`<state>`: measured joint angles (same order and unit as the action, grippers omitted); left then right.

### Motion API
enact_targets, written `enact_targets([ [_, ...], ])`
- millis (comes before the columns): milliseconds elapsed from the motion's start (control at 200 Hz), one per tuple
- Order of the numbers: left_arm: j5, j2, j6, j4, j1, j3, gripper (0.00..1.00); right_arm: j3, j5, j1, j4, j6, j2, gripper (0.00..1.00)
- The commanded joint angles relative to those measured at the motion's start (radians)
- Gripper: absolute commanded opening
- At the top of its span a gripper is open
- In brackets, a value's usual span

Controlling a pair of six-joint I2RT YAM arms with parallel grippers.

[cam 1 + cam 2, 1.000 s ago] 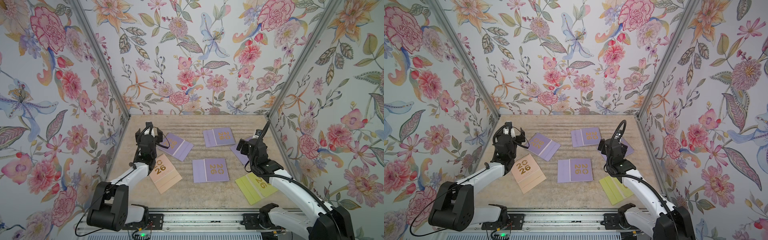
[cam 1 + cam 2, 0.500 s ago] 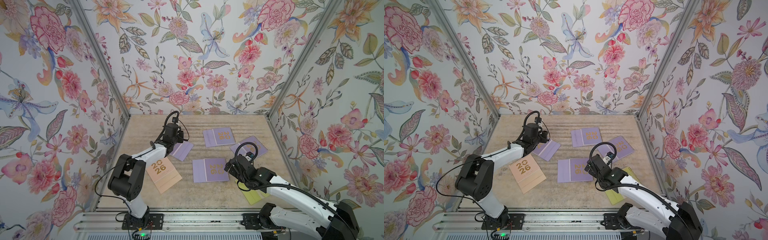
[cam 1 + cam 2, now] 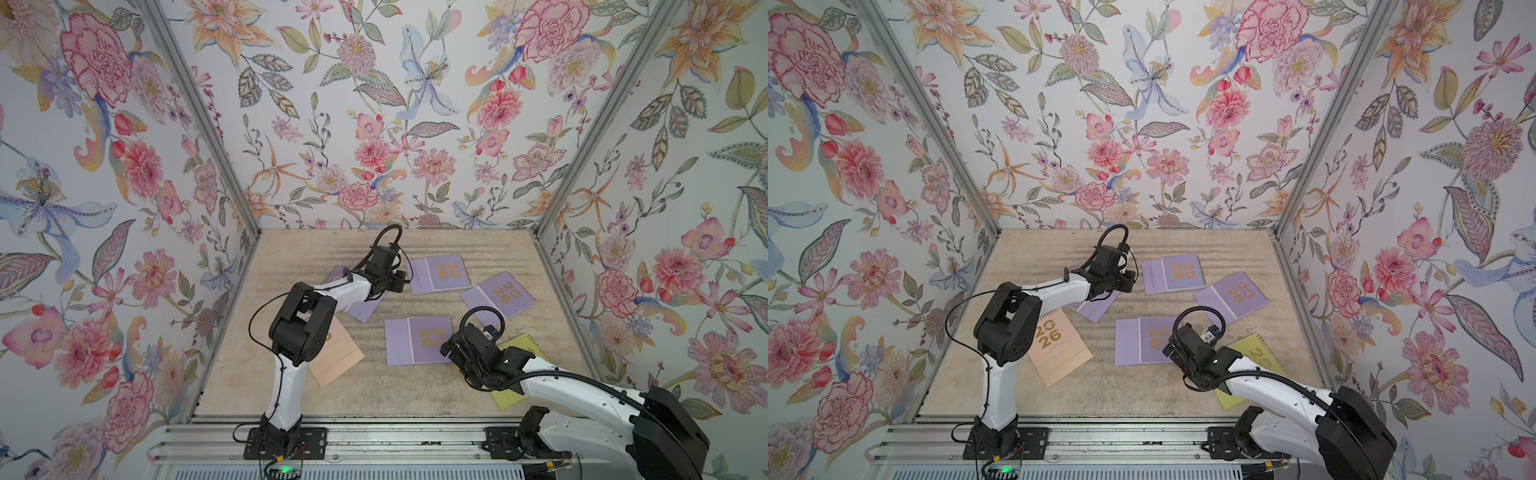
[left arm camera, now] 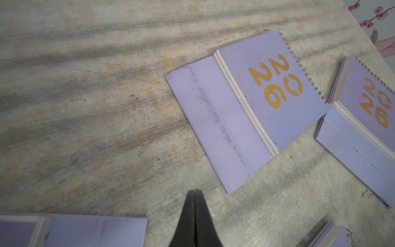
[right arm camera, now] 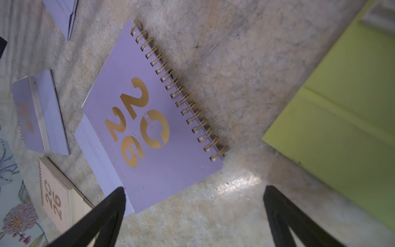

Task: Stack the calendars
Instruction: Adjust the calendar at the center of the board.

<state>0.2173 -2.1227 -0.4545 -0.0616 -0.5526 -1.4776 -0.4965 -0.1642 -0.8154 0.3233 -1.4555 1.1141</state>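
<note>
Four lilac calendars lie flat on the table in both top views: one at the back (image 3: pixel 440 272), one to its right (image 3: pixel 498 297), one in the middle (image 3: pixel 417 340), and one (image 3: pixel 361 309) partly under my left arm. The peach-pink calendar (image 3: pixel 1059 345) lies front left. The yellow-green calendar (image 3: pixel 1254 353) is partly hidden by my right arm. My left gripper (image 4: pixel 195 190) is shut on nothing, just above bare table beside the back calendar (image 4: pixel 245 107). My right gripper (image 5: pixel 194 188) is open, low at the near corner of the middle calendar (image 5: pixel 154 119).
Flowered walls close in the tabletop (image 3: pixel 316 257) on three sides. A metal rail (image 3: pixel 374 440) with both arm bases runs along the front. The yellow-green calendar (image 5: pixel 342 119) lies close beside my right gripper's outer finger (image 5: pixel 275 203).
My left gripper has shut and swung from the left side towards the back centre. My right arm has come forward from the right calendar to the middle lilac one, still open.
</note>
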Motion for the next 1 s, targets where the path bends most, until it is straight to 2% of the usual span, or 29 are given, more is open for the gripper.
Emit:
enact_targets([
  [0,0.052,-0.045,-0.015,-0.106,-0.012,-0.064,0.01,0.033,0.051,0.016,-0.099,-0.051,0.013,0.99],
  [150,0.074,-0.075,-0.021,-0.172,-0.020,-0.093,0.00,0.053,0.091,0.033,-0.171,-0.051,0.047,0.99],
  [405,0.103,-0.082,-0.019,-0.223,-0.032,-0.065,0.00,0.056,0.138,0.046,-0.292,-0.042,0.150,0.99],
  [991,0.180,-0.003,-0.031,-0.253,-0.050,0.137,0.00,0.078,0.188,0.143,-0.337,0.049,0.193,0.99],
])
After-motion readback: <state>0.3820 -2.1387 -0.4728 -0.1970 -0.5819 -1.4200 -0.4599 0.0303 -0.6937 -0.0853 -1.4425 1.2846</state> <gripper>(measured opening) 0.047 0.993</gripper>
